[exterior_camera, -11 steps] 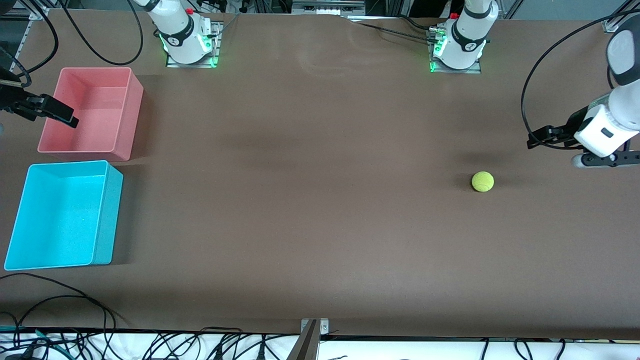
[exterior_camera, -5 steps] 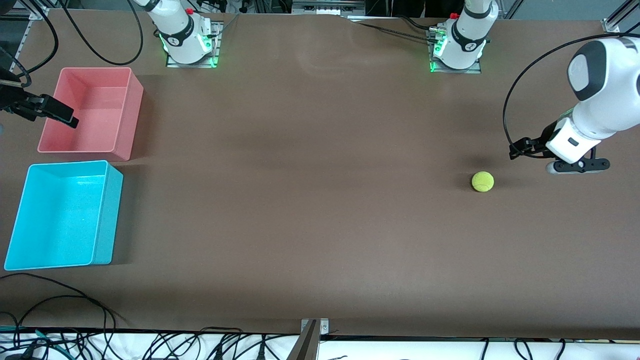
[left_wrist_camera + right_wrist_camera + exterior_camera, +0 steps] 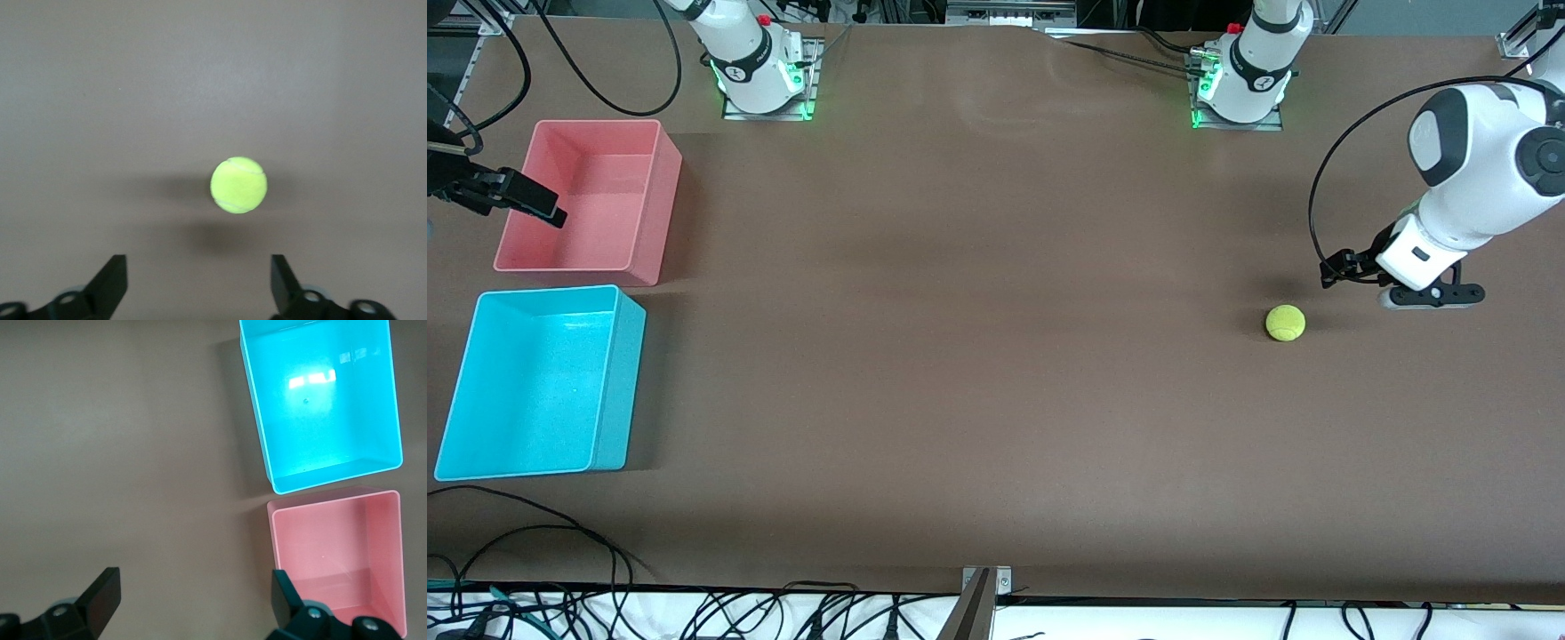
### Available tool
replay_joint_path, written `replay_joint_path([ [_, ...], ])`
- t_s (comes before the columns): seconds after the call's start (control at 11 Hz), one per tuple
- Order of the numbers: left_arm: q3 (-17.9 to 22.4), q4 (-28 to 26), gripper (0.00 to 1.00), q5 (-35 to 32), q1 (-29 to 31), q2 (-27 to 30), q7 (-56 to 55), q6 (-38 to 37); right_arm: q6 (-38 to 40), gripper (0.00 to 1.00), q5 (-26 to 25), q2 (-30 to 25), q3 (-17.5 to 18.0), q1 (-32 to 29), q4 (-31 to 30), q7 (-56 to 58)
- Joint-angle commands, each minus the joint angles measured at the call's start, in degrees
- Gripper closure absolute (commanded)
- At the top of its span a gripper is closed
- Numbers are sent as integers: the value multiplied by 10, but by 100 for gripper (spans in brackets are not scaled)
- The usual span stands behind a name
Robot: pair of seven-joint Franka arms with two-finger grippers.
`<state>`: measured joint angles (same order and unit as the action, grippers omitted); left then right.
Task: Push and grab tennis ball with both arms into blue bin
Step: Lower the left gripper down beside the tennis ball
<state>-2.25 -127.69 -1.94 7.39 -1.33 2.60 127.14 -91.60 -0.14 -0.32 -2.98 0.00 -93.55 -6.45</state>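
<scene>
A brown table (image 3: 978, 373) spreads under both arms, whose bases stand along its edge farthest from the front camera. At the right arm's end sit two bins side by side, just apart: the blue bin (image 3: 538, 382) nearer the front camera and the pink bin (image 3: 587, 196) farther from it, both holding nothing. The left arm (image 3: 1476, 169) bends down at its own end of the table, and the left gripper (image 3: 199, 293) hangs well above bare tabletop beside the tennis ball (image 3: 1285, 323), a little to the side toward the left arm's end; its fingers (image 3: 110, 283) are spread wide and hold nothing, and in the left wrist view the ball (image 3: 239, 185) lies ahead of the gap between them without touching either. The ball rests alone on the table, well apart from the blue bin. The right arm waits at the table's edge, its right gripper (image 3: 511, 197) poised over the outer wall of the pink bin, fingers (image 3: 100, 593) released and wide in the right wrist view. Loose black cables (image 3: 525, 542) trail along the edge nearest the front camera.
</scene>
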Motion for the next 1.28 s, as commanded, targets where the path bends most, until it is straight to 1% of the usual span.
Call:
replay_joint_path([
  [0.0, -1, -8, 40, -58, 3, -7, 61, 14, 4, 0, 7, 8, 3, -4, 13, 3],
  [0.09, 0, -10, 65, -59, 3, -10, 75, 14, 4, 0, 7, 8, 3, -4, 13, 3],
  [0.18, 0, -12, 87, -57, 3, -12, 94, 14, 4, 0, 7, 8, 3, -4, 13, 3],
  [0.27, -1, -12, 100, -52, 6, -14, 117, 14, 4, 0, 7, 8, 3, -3, 13, 3],
  [0.37, 0, -12, 100, -48, 8, -15, 161, 15, 4, 0, 7, 8, 3, -4, 13, 3],
  [0.46, 0, -12, 100, -25, 14, -16, 216, 23, 4, 0, 7, 8, 3, -3, 13, 3],
  [0.55, 0, -18, 100, -8, 17, -21, 294, 35, 4, 0, 7, 8, 3, -3, 13, 3],
  [0.73, 0, -21, 100, -2, 35, -34, 430, 64, 4, 0, 7, 8, 3, -3, 13, 3],
  [1.1, 1, -21, 100, 2, 35, -60, 600, 73, 4, 0, 7, 8, 3, -3, 13, 3],
  [1.19, 1, -19, 100, 3, 36, -74, 651, 79, 4, 0, 7, 8, 3, -3, 13, 3],
])
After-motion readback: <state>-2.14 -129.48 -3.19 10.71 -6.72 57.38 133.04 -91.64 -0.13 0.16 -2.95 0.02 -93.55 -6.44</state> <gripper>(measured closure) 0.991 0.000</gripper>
